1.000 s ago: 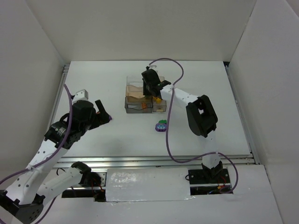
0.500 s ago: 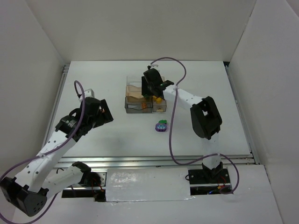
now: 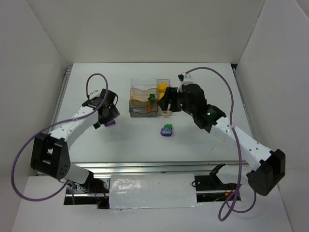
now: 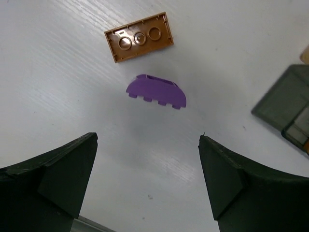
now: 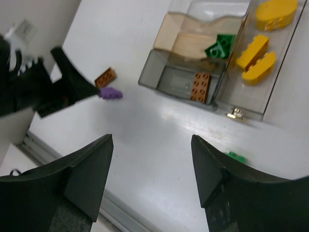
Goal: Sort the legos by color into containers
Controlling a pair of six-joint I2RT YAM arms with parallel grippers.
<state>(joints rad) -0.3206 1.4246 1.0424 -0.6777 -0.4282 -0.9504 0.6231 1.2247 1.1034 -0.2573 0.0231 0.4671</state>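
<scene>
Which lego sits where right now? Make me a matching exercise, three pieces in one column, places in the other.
Pieces:
1. green brick
2. yellow bricks
3. purple curved piece

Places:
A. on the table, in front of the left gripper
B. in the tan bin
C. in the clear bin

Pairs: 1-B, 2-C, 3-A

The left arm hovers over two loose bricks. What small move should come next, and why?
Probably ease the left gripper forward and down onto the purple curved brick, then close. Its jaws stand wide open, the brick lies loose on the table just ahead of the fingertips, and the orange-brown brick sits apart, farther off, so the purple one looks the nearer, unobstructed pick.
</scene>
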